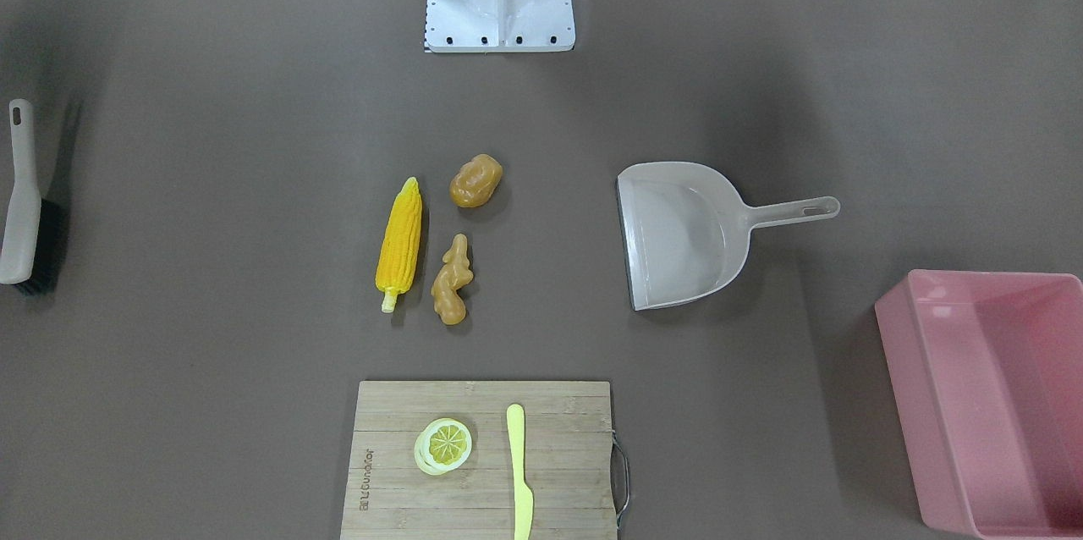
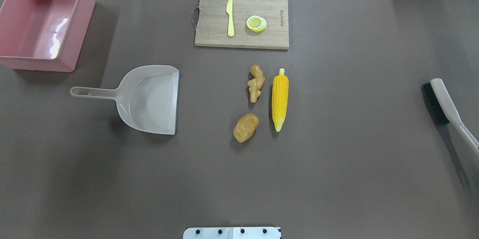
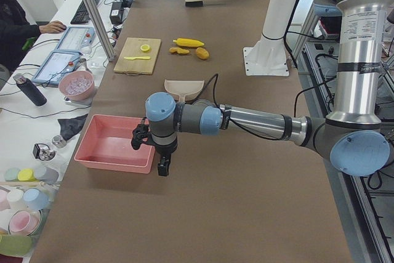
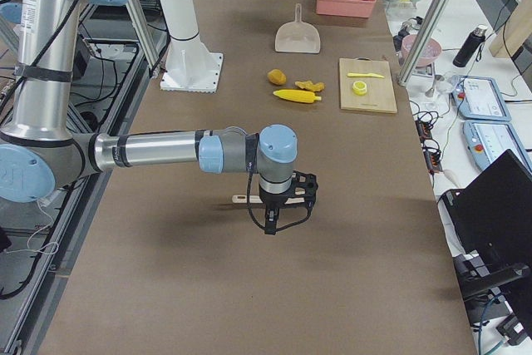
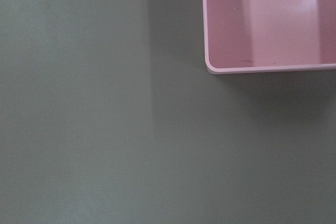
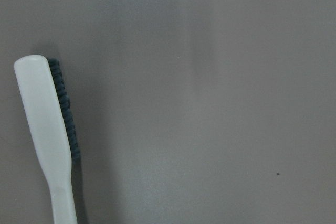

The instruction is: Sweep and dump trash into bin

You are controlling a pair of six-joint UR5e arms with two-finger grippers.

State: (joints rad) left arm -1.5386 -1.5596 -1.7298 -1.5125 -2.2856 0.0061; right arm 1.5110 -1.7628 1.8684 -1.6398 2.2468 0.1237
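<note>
Risk lies mostly in the sweeping, I think. The corn (image 2: 280,98), the potato (image 2: 246,127) and the ginger root (image 2: 256,82) are rounded and lie loose, well apart from both grippers. A brush stroke that is too fast may roll them past the dustpan (image 2: 149,98), or toward the cutting board (image 2: 209,25), where the lemon slice (image 2: 256,23) and the knife (image 2: 230,16) should not be disturbed. The dustpan may also slide back if it is not pressed down.

The left gripper (image 3: 163,167) hangs just beside a corner of the bin (image 2: 37,63), and a careless move could knock its wall. The right gripper (image 4: 270,224) hangs over the brush (image 2: 447,106), which lies just beside and below its jaws. Both pairs of jaws are wide apart.

The table (image 2: 336,175) has a plain brown cover, flat and matte. Beside it stands a white bench (image 3: 18,133) with a bottle (image 3: 29,90) and a tablet (image 3: 58,66), and a person (image 3: 15,16) sits there.
</note>
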